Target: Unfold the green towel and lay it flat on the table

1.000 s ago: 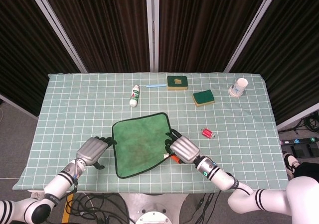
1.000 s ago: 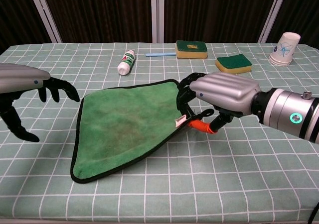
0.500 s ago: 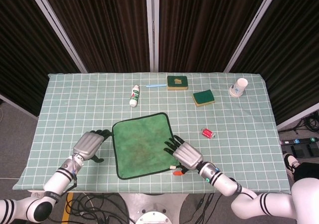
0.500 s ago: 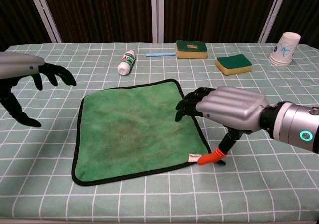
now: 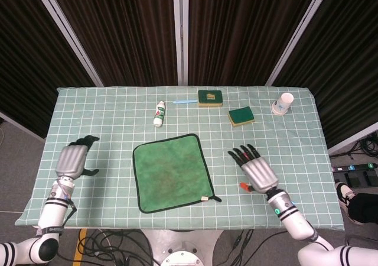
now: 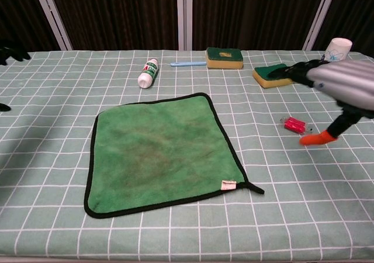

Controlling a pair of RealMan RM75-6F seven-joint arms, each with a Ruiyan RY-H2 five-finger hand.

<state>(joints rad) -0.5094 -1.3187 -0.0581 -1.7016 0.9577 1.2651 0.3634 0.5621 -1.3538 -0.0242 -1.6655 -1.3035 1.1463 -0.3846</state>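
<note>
Green towel (image 5: 171,172) lies open in one layer on the checked tablecloth (image 5: 283,142), near the front edge and about in the middle between the two arms; I see no fold or raised corner in either view, so I judge that the task is practically finished. It is nearly square, so it has no clear long axis, but it is turned a little against the grid of the cloth, and its corner with the small label and loop (image 6: 228,185) points to the front and to the robot's right. The right hand (image 5: 257,170) is apart from the towel on that side, flat, with fingers spread and nothing in it; it seems a little nearer to the towel than the other hand. The left hand (image 5: 74,156) is well apart on the other side, also holding nothing, fingers loosely apart. If any smoothing were wanted, the label corner would be the easier reach for the right hand.
</note>
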